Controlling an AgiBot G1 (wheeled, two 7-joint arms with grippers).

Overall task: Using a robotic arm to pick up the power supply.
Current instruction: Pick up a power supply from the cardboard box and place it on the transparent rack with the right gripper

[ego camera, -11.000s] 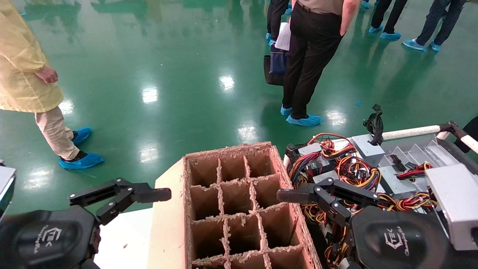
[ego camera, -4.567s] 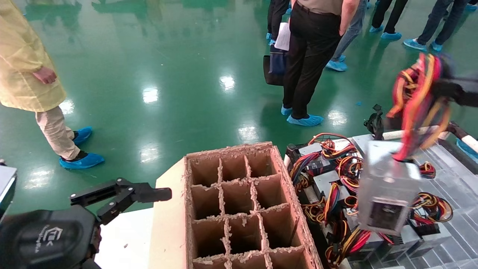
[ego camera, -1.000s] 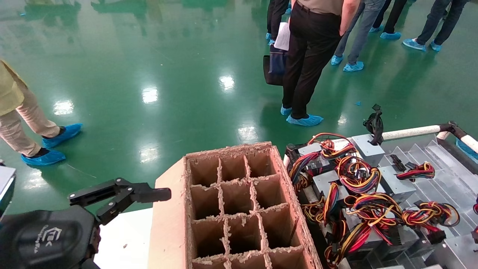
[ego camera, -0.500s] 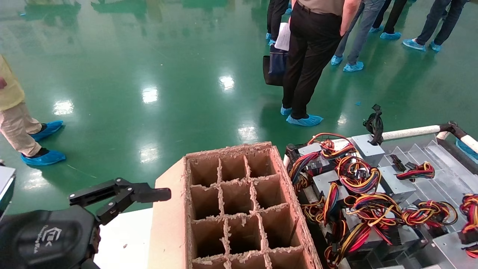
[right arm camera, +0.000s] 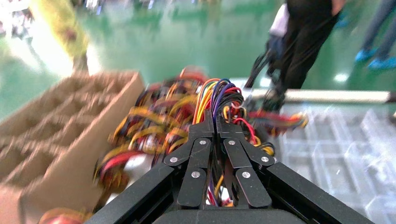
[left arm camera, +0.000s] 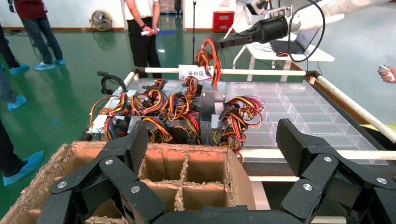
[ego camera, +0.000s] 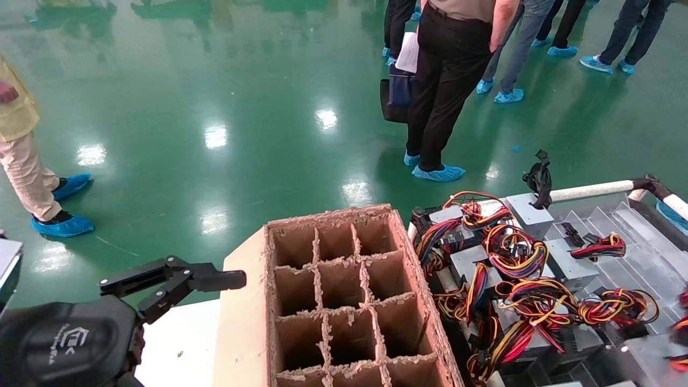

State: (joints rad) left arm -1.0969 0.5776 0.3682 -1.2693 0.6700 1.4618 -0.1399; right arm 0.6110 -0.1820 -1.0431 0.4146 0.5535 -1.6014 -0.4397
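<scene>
My right gripper (right arm camera: 215, 119) is shut on the coloured cable bundle (right arm camera: 218, 95) of a power supply. The supply's body is mostly hidden under the fingers. From the left wrist view, the right robotic arm (left arm camera: 271, 29) reaches over the far rail with the cables (left arm camera: 208, 53) dangling from its tip. In the head view only blurred cables (ego camera: 680, 322) and a grey box (ego camera: 645, 349) show at the right edge. More power supplies (ego camera: 516, 269) lie tangled in the bin. The left gripper (ego camera: 215, 280) is parked open at lower left, empty, beside the cardboard box.
A tall cardboard box (ego camera: 344, 301) with divider cells stands in the middle. To its right is a clear compartment tray (ego camera: 634, 252) with a white rail (ego camera: 591, 189) behind it. People (ego camera: 451, 80) stand on the green floor behind, and one (ego camera: 21, 156) at far left.
The held supply's cables and grey body have come into the head view's right edge and are blurred, moving. The person at left has stepped a little. The left arm has not moved.
</scene>
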